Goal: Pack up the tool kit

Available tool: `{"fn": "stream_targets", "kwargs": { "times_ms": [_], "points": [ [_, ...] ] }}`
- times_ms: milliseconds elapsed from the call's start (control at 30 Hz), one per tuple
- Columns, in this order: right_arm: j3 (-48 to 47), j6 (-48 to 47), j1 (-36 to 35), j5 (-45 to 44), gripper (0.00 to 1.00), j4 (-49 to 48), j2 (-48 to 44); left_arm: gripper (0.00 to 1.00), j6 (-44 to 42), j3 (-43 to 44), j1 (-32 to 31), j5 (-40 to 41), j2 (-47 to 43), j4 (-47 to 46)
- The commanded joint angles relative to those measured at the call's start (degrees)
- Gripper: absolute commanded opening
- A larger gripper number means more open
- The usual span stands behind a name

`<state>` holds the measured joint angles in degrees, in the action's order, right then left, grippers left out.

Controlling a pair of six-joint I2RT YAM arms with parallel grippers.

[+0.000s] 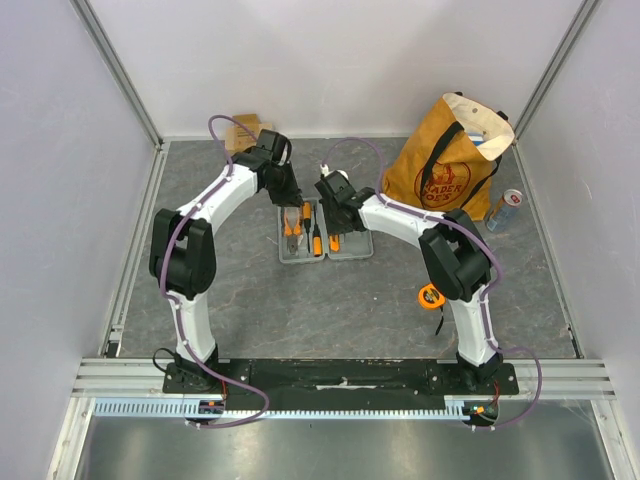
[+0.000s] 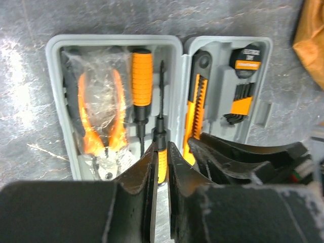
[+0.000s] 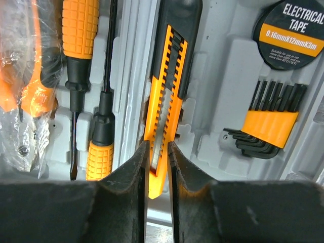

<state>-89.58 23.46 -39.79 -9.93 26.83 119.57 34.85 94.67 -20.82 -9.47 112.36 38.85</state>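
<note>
Left claw (image 2: 162, 148) is above a screwdriver (image 2: 160, 132); right claw (image 3: 158, 145) pinches utility knife (image 3: 169, 61); roll (image 3: 296, 30) reads "ELECTRICAL TAPE".

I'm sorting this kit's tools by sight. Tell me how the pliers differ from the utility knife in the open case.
The pliers are wrapped in clear plastic; the utility knife is bare. The pliers have two curved orange handles; the utility knife is one straight orange-and-black bar. The pliers lie in the left half of the case; the utility knife lies in the right half, beside the hinge. Both show orange and sit in the case's moulded slots.
</note>
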Motion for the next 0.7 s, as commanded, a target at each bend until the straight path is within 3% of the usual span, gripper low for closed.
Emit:
{"fn": "stream_targets", "kwargs": {
  "times_ms": [0,233,367,467,667],
  "points": [
    [-2.2,-1.7,-1.0,-4.1,0.24,4.5,3.1,0.17,-0.3,-2.4,1.0,-0.5,-4.4,-2.1],
    [-5.9,-1.7,-1.1,-6.2,0.23,5.9,0.5,0.17,-0.7,-3.7,2.0,-0.6,-6.6,-2.5],
    [-10.7,-1.3,-0.8,-9.5,0.33,6.7,-3.6,0.20,-1.6,-3.7,2.4,0.0,-8.6,-2.5],
    [-12.4,-0.4,-0.4,-13.1,0.48,8.1,-7.0,0.23,-2.3,-4.5,2.9,0.9,-10.7,-2.5],
    [1.7,4.3,6.9,-16.1,0.59,9.4,-19.0,0.29,-4.0,-7.9,4.2,4.2,-16.6,-3.1]
  ]
}}
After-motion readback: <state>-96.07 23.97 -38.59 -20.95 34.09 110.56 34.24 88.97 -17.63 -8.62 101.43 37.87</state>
